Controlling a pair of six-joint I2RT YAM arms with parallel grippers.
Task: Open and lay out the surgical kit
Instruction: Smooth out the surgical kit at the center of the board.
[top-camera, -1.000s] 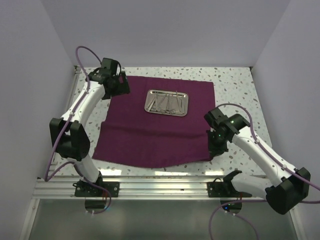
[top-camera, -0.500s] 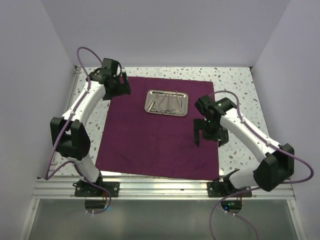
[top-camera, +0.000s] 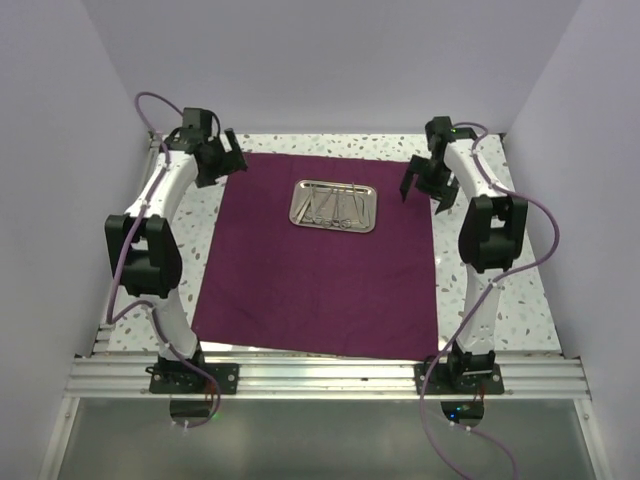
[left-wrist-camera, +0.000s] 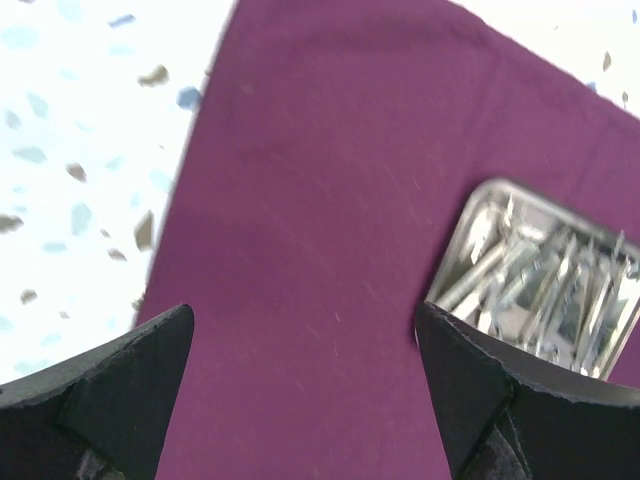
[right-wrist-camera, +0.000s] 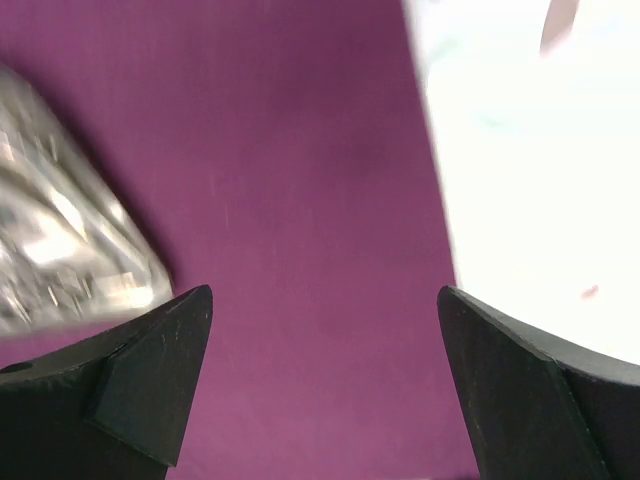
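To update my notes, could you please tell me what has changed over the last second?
The right arm let go of the near right corner of the cloth, its jaws opening, and swung away to the far right edge. The cloth now lies flat. The left arm drew back slightly leftward. The tray stayed put.

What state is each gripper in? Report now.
Left gripper: open, holding nothing.
Right gripper: open, holding nothing.
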